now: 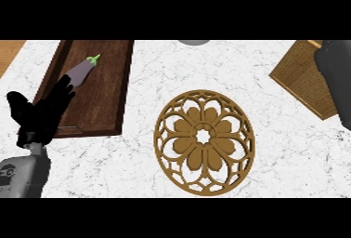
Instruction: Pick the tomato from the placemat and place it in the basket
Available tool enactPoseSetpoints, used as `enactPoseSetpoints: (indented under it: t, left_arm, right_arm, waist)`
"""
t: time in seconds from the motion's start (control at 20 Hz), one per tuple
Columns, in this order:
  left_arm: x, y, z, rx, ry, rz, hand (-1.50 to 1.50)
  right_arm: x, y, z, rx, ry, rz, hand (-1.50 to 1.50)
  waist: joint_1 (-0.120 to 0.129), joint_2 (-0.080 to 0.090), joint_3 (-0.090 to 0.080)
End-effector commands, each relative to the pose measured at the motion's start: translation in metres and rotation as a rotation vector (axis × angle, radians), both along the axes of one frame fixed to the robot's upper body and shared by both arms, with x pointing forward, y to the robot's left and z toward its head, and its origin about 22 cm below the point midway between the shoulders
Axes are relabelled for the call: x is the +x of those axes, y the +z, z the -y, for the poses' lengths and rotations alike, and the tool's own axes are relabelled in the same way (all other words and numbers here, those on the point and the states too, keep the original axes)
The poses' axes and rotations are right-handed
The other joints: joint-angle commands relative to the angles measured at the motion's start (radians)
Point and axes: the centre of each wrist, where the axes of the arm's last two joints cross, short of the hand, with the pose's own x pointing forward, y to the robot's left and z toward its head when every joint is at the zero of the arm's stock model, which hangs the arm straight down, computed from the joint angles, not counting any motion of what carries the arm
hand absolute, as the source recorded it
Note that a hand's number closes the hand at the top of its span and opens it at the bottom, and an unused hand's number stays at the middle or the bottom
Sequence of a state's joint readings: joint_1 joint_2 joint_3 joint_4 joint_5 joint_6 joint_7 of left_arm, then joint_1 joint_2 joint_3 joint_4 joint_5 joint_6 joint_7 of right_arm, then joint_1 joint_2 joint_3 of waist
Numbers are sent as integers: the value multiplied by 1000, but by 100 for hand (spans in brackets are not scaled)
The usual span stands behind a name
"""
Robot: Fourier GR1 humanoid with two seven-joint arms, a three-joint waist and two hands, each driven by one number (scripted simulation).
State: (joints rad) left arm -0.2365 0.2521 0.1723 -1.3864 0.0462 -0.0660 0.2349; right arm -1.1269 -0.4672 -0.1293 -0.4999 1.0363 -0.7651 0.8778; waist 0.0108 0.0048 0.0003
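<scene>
White marble table [144, 172], round gold placemat [204, 142] at centre, wooden tray [103, 88] with eggplant [81, 73] along left edge, wicker basket [305, 81] at right edge, left robot hand [37, 116] open and holding nothing, right robot hand's state cannot be told.

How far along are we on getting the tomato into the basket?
Done, seemingly: the placemat holds no tomato, so the pick looks complete. In hand: the right forearm reaches over the basket, its hand out of view; no tomato shows. Left: confirming the drop. The left hand rests open.
</scene>
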Motion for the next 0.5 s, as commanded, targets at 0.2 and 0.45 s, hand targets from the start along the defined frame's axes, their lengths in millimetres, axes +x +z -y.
enactPoseSetpoints:
  t: [0.2,0.45]
  left_arm:
    - [-3,-10,-3,10,-24,-21,0]
    - [-6,-6,-7,9,4,-20,0]
  right_arm:
    - [-3,-23,13,-1,34,87,-150]
    - [-9,5,23,90,-59,297,-150]
  waist:
    - [18,7,1]
    - [-6,-7,0]
